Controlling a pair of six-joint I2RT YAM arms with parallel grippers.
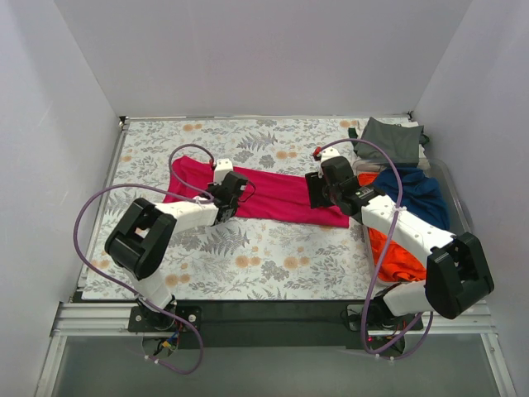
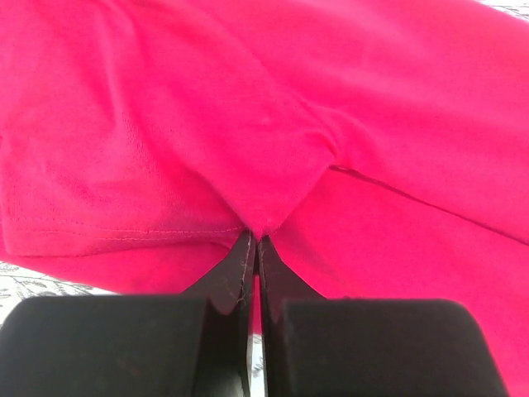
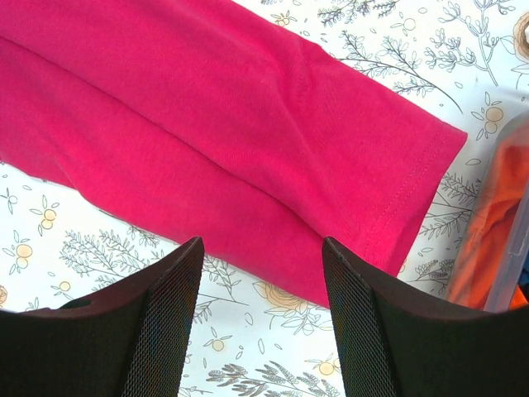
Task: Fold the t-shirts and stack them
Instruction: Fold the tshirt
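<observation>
Floral tablecloth [image 1: 273,248] spread wide across the table, and right across the middle of it lay the magenta-pink t-shirt [image 1: 281,194], doubled into a long band running left to right, its right end sagging a touch nearer the arms. Off to the right sat the rest of the pile: the orange tee [image 1: 393,252] and the navy tee [image 1: 421,194] heaped in a clear bin [image 3: 506,248], the grey-green tee [image 1: 393,139] beyond them in the far corner. Now the arms! The left gripper [image 2: 254,240] was clamped tight, jaws together on a little peak of pink cloth towards the band's left half, the fabric tenting up to the pinch. The right gripper [image 3: 263,248] was about half open and holding nothing, poised over the band's right end, the hemmed edge lying just ahead and to the right of its fingers and the shirt's near edge running between them. So the band's long axis ran from one claw to the other, and the free right end was plainly the right arm's to take. Judging by that, a grab there would let both arms carry the next fold.
</observation>
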